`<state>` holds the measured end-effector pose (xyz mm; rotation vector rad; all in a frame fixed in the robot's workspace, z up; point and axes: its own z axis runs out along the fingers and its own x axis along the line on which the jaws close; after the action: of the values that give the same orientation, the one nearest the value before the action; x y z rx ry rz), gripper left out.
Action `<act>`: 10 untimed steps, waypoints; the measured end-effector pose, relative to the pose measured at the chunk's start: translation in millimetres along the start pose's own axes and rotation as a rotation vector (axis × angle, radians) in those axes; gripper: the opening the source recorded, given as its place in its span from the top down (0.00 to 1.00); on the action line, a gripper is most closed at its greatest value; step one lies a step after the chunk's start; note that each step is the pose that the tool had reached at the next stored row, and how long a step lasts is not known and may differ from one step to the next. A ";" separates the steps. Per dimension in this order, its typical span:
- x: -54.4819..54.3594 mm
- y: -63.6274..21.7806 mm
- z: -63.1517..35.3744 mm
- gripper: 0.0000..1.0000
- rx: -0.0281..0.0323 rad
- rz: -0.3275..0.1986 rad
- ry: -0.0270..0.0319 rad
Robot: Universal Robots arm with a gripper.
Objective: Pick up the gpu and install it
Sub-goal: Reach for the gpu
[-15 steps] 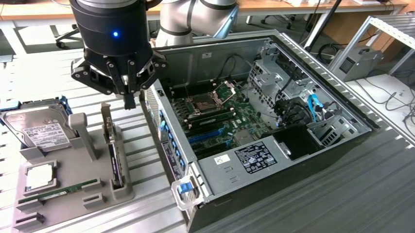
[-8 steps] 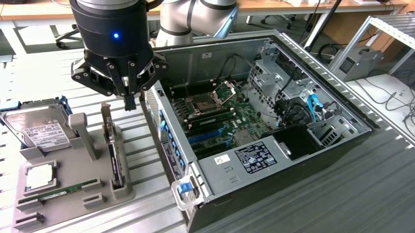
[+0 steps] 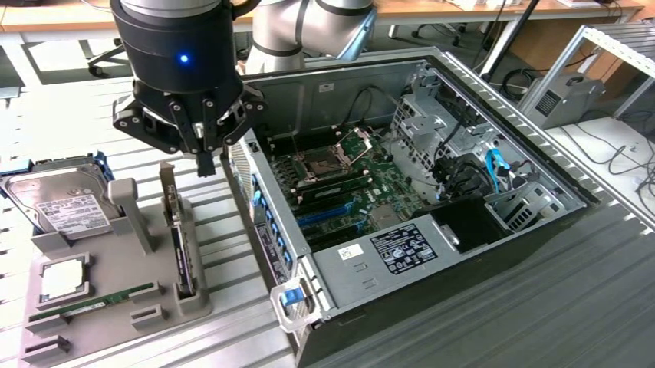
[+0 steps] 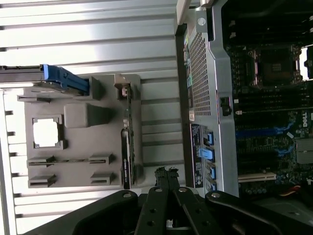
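The gpu [image 3: 182,253] stands on edge in a slot of the grey holder [image 3: 113,326], its silver bracket end toward the far side. In the wrist view the gpu [image 4: 128,142] appears edge-on as a thin dark card. My gripper [image 3: 205,163] hangs shut well above the gap between the holder and the computer case, and holds nothing. Seen from the wrist, the shut fingertips [image 4: 166,174] sit off the card's near end, between the grey holder [image 4: 78,112] and the case.
An open computer case [image 3: 409,192] lies to the exterior view's right, its motherboard with blue slots [image 3: 327,213] exposed. The holder also carries a hard drive [image 3: 64,208], a CPU [image 3: 64,277] and a RAM stick [image 3: 92,301]. The case wall [image 4: 215,98] stands close beside the gripper.
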<state>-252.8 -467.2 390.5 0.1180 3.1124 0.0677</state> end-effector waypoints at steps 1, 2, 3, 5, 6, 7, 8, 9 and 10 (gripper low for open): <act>0.0 -0.3 0.0 0.89 0.0000 0.000 0.0000; 0.0 -0.6 0.0 0.89 0.0000 0.000 0.0000; -0.1 -0.8 0.1 0.89 -0.0001 0.000 0.0000; -0.1 -1.3 0.1 0.89 0.0000 0.000 0.0000; -0.1 -1.6 0.1 0.89 0.0000 0.000 0.0000; -0.2 -1.9 0.1 0.89 0.0000 0.000 0.0000; -0.2 -2.1 0.1 0.89 0.0000 0.000 0.0000; -0.2 -2.3 0.1 0.89 0.0000 0.000 0.0000; -0.2 -2.6 0.1 0.89 0.0001 0.000 0.0001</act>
<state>-252.8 -469.8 390.3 0.1180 3.1125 0.0675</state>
